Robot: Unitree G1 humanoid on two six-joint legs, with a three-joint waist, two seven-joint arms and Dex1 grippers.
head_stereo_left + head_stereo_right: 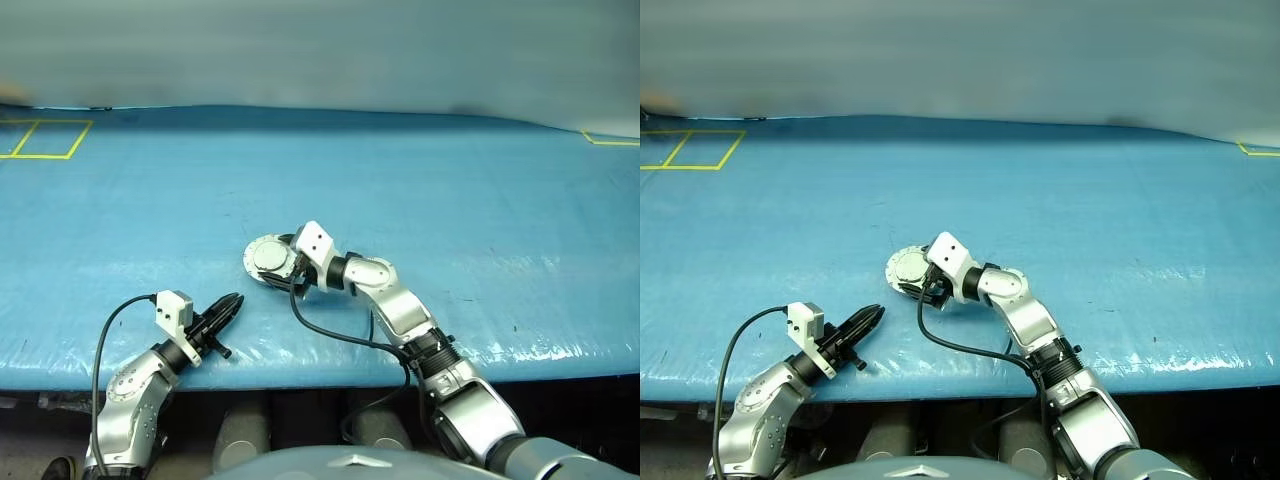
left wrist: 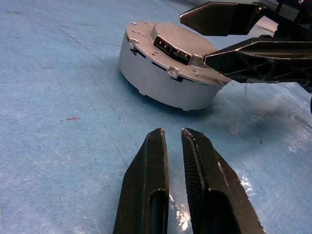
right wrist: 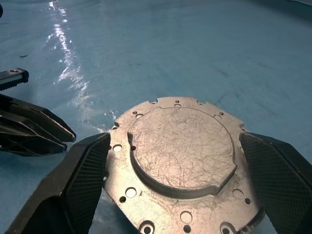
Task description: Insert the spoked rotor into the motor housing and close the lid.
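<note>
The motor housing (image 2: 165,85), a round silver casing, sits on the blue table with the lid (image 3: 180,151) lying flat on top of it, plain scratched grey face up. The spoked rotor is hidden. My right gripper (image 3: 174,139) is open, one black finger (image 3: 83,180) on each side of the lid, reaching over it from the right (image 1: 290,268). My left gripper (image 2: 171,132) is shut and empty, low over the table near its front edge (image 1: 235,300), pointing toward the housing a short way off.
The blue table (image 1: 450,200) stretches wide behind and to both sides of the housing. Yellow tape marks lie at the far left (image 1: 45,140) and far right (image 1: 610,138). A black cable (image 1: 340,335) loops from my right wrist over the front edge.
</note>
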